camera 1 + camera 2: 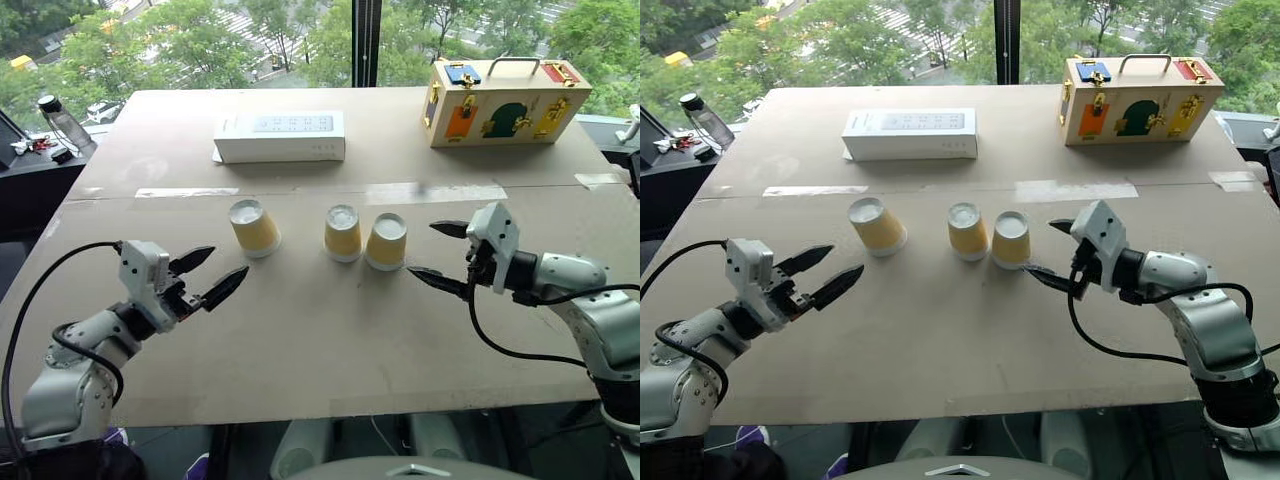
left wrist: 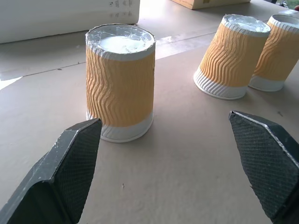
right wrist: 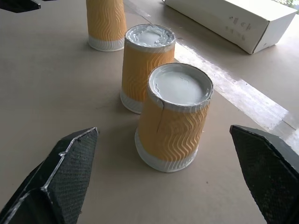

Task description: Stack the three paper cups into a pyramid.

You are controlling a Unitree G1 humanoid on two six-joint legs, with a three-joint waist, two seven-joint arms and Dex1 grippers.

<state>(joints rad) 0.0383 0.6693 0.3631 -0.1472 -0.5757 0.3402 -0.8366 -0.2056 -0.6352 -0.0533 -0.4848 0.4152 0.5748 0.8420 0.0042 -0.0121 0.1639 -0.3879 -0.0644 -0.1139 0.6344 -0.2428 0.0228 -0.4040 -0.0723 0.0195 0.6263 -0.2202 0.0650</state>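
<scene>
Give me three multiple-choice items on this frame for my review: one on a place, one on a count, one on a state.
1. Where does the white box lie?
A. Behind the cups, toward the window
B. Between the two grippers
C. On the wooden case

2. How many paper cups stand upside down on the table?
A. One
B. Two
C. Three

3. How are the left gripper and right gripper?
A. Both open, holding nothing
B. Left shut on a cup
C. Right shut on a cup

Answers:
1 A, it sits beyond the cup row.
2 C, the left cup, middle cup and right cup all show their bases up.
3 A, both sets of fingers stand apart with nothing between them.
</scene>
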